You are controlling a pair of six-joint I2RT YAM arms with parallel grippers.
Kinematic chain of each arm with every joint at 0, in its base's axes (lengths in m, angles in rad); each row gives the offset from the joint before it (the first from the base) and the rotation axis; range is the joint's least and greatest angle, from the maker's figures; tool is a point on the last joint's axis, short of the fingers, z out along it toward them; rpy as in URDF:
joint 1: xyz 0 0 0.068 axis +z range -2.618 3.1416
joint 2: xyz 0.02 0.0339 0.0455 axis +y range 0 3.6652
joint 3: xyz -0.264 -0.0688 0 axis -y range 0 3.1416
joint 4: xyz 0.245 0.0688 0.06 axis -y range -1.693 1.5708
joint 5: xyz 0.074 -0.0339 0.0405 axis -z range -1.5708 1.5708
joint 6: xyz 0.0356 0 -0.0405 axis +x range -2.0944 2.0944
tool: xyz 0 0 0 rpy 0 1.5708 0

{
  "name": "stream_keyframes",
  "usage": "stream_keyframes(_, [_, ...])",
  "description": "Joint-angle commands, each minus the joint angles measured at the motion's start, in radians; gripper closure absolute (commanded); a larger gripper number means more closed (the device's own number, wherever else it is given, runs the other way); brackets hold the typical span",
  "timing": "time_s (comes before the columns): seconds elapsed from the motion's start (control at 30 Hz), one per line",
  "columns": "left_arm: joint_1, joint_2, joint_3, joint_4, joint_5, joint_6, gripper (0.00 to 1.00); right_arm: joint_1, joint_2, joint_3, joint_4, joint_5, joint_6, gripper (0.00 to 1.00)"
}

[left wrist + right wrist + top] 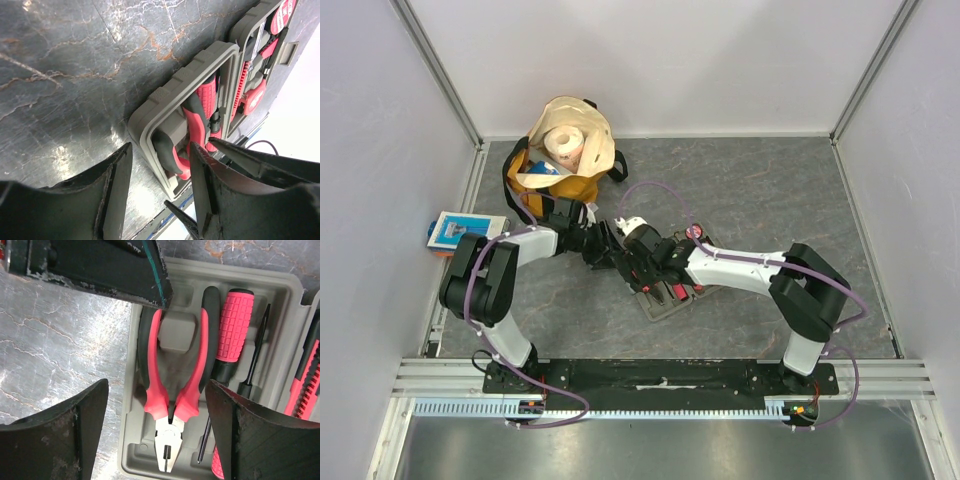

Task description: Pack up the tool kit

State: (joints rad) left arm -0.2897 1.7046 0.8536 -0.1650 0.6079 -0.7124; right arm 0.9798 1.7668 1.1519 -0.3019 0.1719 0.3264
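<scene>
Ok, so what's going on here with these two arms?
Two robot arms are packing a tool kit. The grey tool case lies open in the middle of the table. The red-and-black pliers are seated in their slot, with a screwdriver beside them. The right gripper hangs open just above the pliers, holding nothing. The left gripper is open too, at the end of the case by the plier handles.
</scene>
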Motion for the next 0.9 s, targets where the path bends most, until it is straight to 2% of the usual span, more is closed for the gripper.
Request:
stream_keyframes(0.0, [-0.006, 0.036, 0.033, 0.044, 0.058, -0.048, 0.46, -0.013, 0.022, -0.006, 0.014, -0.064, 0.025, 0.19])
stream_keyframes(0.27, [-0.017, 0.087, 0.055, 0.022, 0.061, -0.042, 0.49, -0.015, 0.039, -0.015, 0.020, -0.087, 0.040, 0.32])
stream_keyframes(0.47, [-0.028, 0.102, 0.074, 0.022, 0.075, -0.041, 0.51, -0.015, 0.031, -0.018, 0.043, -0.115, 0.051, 0.50])
stream_keyframes(0.53, [-0.029, 0.104, 0.078, 0.022, 0.075, -0.042, 0.51, -0.015, 0.033, -0.017, 0.043, -0.103, 0.056, 0.49])
stream_keyframes(0.7, [-0.029, 0.052, 0.076, -0.010, 0.014, -0.021, 0.48, -0.015, -0.003, -0.009, 0.024, -0.012, 0.048, 0.38])
stream_keyframes(0.87, [-0.031, 0.001, 0.076, -0.039, -0.054, 0.016, 0.46, -0.015, -0.036, 0.017, 0.018, 0.046, 0.020, 0.37])
